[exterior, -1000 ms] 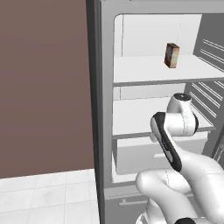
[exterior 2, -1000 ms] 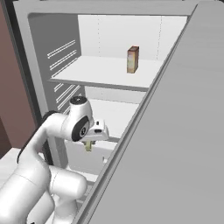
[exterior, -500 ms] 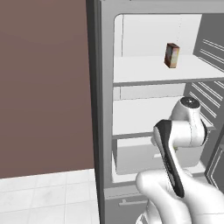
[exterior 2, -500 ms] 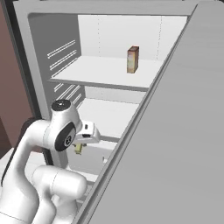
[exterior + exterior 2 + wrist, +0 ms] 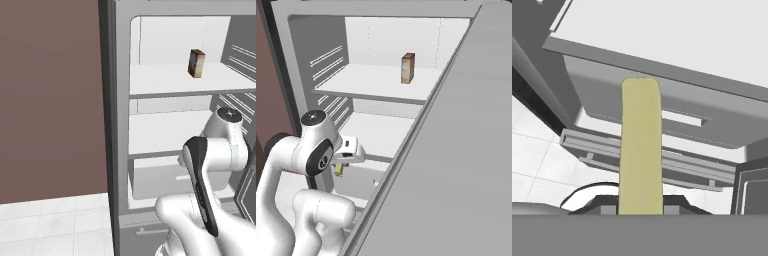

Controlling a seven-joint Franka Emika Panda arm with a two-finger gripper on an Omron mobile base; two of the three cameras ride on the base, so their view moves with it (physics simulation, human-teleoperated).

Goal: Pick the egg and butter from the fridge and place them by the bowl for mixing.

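My gripper (image 5: 641, 206) is shut on the butter (image 5: 641, 145), a pale yellow-olive stick that reaches straight out from between the fingers. In the right base view the gripper (image 5: 342, 166) hangs low at the front of the open fridge (image 5: 302, 75), with the butter (image 5: 339, 170) showing under the hand. Beyond the stick lie the white drawer (image 5: 677, 95) and the fridge's base rail. The left base view has the fridge (image 5: 116, 125) open, its lower white shelf bare behind my arm. The egg and the bowl are out of view.
An upright red-brown carton (image 5: 196, 63) stands on the upper shelf (image 5: 376, 84). The open fridge door (image 5: 456, 165) looms close on the right. A brown wall (image 5: 50, 100) and pale floor tiles (image 5: 50, 225) lie left of the fridge.
The hand has drawn back out of the fridge and sunk a little, carrying the butter with it. The carton has not moved.
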